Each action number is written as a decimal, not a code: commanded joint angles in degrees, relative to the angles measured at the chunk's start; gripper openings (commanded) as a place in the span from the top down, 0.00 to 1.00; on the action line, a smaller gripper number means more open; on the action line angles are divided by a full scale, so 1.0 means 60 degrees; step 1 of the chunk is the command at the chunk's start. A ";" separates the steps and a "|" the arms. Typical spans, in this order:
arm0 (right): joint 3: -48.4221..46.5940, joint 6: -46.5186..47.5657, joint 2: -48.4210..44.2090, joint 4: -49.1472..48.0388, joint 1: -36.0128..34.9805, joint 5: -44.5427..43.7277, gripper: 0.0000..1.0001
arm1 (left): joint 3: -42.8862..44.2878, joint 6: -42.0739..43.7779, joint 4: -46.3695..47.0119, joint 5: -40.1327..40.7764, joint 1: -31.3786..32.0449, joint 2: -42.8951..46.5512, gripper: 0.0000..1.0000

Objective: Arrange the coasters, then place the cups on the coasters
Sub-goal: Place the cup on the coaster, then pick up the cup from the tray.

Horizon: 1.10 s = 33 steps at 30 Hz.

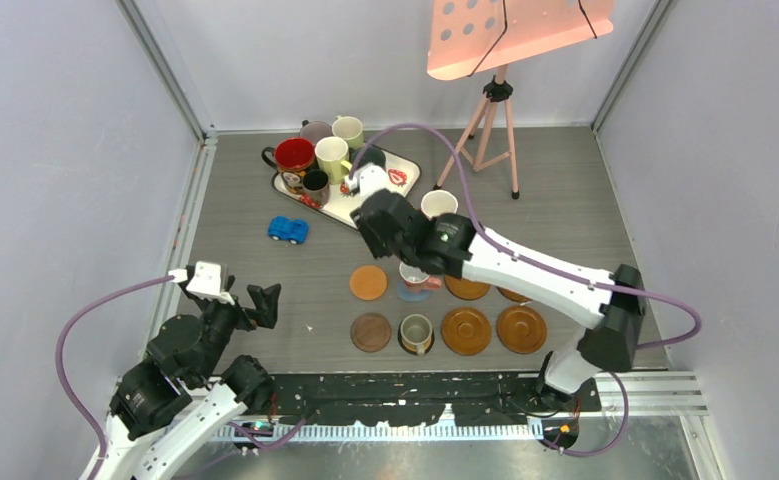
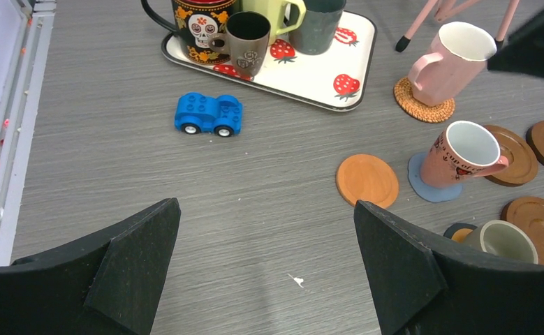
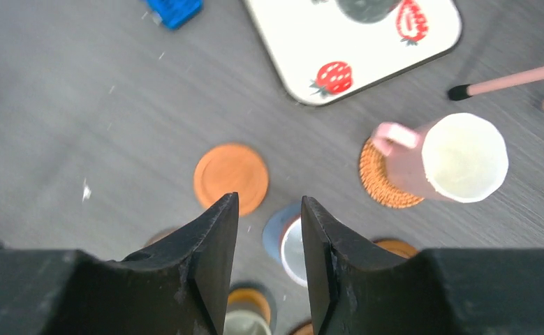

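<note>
Grey wood-grain table [image 1: 255, 265], shut in by pale walls [image 1: 65, 150] on 3 sides, with a metal rail [image 1: 182, 230] along its left edge. A pink tripod [image 1: 498, 120] fills the back right. The tray [image 2: 325, 73], crowded with cups [image 1: 293, 155], sits back centre. The left half lies open but for a blue car [image 2: 209, 114]. The left gripper [image 2: 265, 209] hangs over that bare stretch, jaws spread wide, holding nothing.

Front centre holds 2 rows. Nearest: a dark coaster [image 1: 371, 332], a grey cup [image 1: 416, 333] on a black coaster [image 2: 454, 228], and 2 brown coasters [image 1: 466, 330]. Behind: a bare orange coaster [image 1: 368, 282], a pink cup [image 2: 461, 153] on the blue coaster [image 2: 422, 187], and more brown ones half under the right arm [image 1: 525, 265]. A pale cup [image 2: 450, 66] stands on a woven coaster [image 2: 422, 108] just beside the tray's corner.

The right gripper [image 3: 269, 202] is above the gap between the tray and the orange coaster, its fingers slightly parted with nothing between them.
</note>
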<state>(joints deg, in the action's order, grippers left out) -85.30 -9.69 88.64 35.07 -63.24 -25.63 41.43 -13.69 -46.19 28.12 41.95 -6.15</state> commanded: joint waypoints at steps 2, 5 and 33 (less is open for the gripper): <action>-0.1637 -0.1129 0.1712 -0.0702 0.1132 -0.0738 0.54 | 0.0227 -0.0062 -0.0029 0.0184 0.0024 0.0014 0.01; -0.2905 -0.1405 0.2791 -0.0691 0.1491 -0.1030 0.53 | 0.0108 -0.0062 0.0126 0.0181 0.0024 0.0150 0.01; -0.7629 -0.3351 0.8216 -0.2166 0.3830 -0.2065 0.51 | -0.0064 0.0052 0.0434 -0.0226 0.0024 0.0402 0.01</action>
<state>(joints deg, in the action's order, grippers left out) -128.38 -27.27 137.67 27.03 -41.41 -39.64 41.32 -13.50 -46.06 27.66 41.95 -3.97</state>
